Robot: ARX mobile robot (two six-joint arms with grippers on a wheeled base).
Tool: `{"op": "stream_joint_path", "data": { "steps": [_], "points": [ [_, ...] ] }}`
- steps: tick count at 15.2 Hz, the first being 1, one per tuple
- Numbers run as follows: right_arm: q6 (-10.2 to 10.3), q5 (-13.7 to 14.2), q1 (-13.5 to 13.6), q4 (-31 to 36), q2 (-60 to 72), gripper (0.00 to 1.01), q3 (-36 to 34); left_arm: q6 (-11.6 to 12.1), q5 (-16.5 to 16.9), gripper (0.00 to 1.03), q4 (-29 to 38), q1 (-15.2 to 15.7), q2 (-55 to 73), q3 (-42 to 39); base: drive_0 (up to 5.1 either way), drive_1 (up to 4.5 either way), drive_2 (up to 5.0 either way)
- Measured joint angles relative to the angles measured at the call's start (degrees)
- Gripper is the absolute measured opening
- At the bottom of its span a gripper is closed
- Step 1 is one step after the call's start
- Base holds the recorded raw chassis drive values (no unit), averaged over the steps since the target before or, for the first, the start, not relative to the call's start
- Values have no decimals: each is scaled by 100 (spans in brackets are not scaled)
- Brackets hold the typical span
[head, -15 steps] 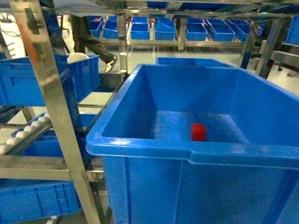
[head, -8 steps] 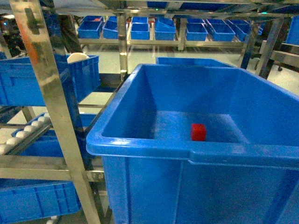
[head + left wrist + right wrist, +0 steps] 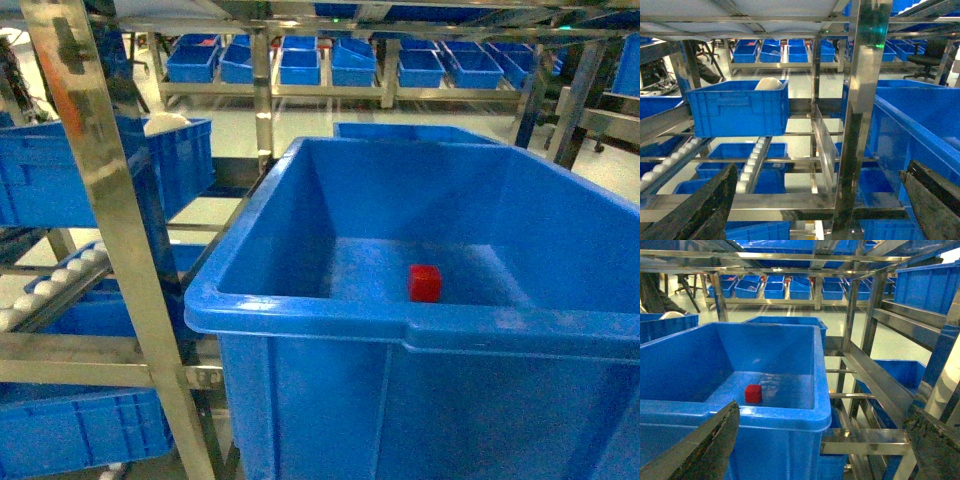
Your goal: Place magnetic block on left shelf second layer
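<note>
The small red magnetic block lies on the scuffed floor of the deep blue plastic crate. Both grippers' dark, rough fingers stand apart, holding nothing.

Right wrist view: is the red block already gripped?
No. The block lies alone on the crate floor, and the right gripper is open with its fingers outside the crate's near rim.

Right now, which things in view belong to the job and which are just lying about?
Job:
- magnetic block, on the big crate's floor
- left shelf crate
- left gripper, open
- right gripper, open

Lying about:
- far row of crates
- lower crates
</note>
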Motion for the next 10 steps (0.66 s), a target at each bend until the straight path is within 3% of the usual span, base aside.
{"op": "stream_joint_path", "data": {
  "steps": [10],
  "points": [
    [0, 0, 0, 0, 0, 98, 0, 0, 0, 98, 0, 0, 0, 0, 0, 0, 0]
  ]
}}
